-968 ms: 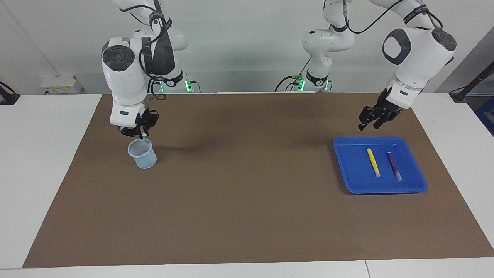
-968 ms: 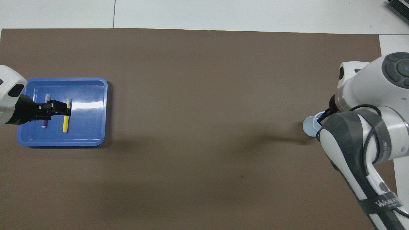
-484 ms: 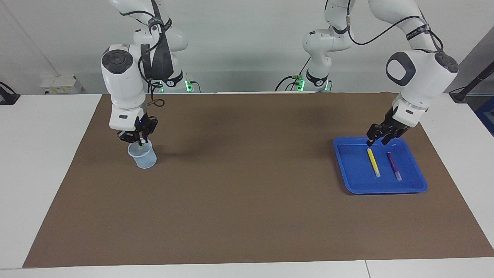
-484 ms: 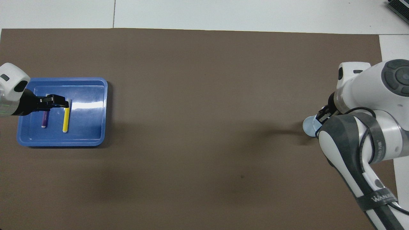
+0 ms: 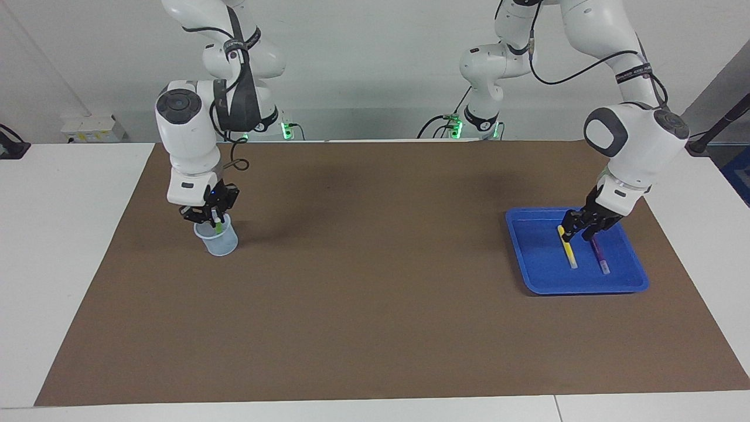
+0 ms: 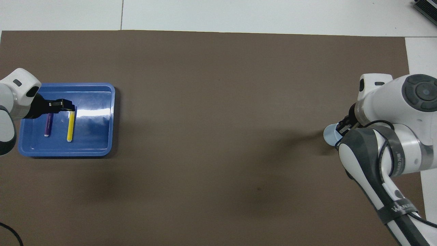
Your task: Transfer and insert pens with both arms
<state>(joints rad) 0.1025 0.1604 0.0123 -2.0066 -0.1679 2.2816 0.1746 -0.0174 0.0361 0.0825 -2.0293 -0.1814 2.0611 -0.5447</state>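
In the facing view, at about 9 o'clock on the counter (image 5: 70, 264), the right gripper (image 5: 211, 220) hangs just over a clear plastic cup (image 5: 218, 241). It is pinching the green pen (image 5: 217, 225) upright, and the pen's lower end dips inside the cup's rim. I judge this pen to be at the point of insertion, not yet let go.

At about 3 o'clock sits a blue tray (image 5: 530, 258) with the left gripper (image 5: 575, 233) lowered over it. Its fingers are spread at the end of the yellow pen (image 5: 568, 251) that points to 12 o'clock. Whether they touch the pen cannot be told. The yellow pen lies flat in the tray, running roughly from 12 to 6 o'clock. The purple pen (image 5: 600, 253) lies flat just beside it, at its 3 o'clock side, apart from it and untouched.

As a judgement, the task is roughly a third along. One pen is almost in the cup and a second is about to be picked up. That one must then be carried across, passed to the right arm and inserted, and the purple pen must follow the same route.
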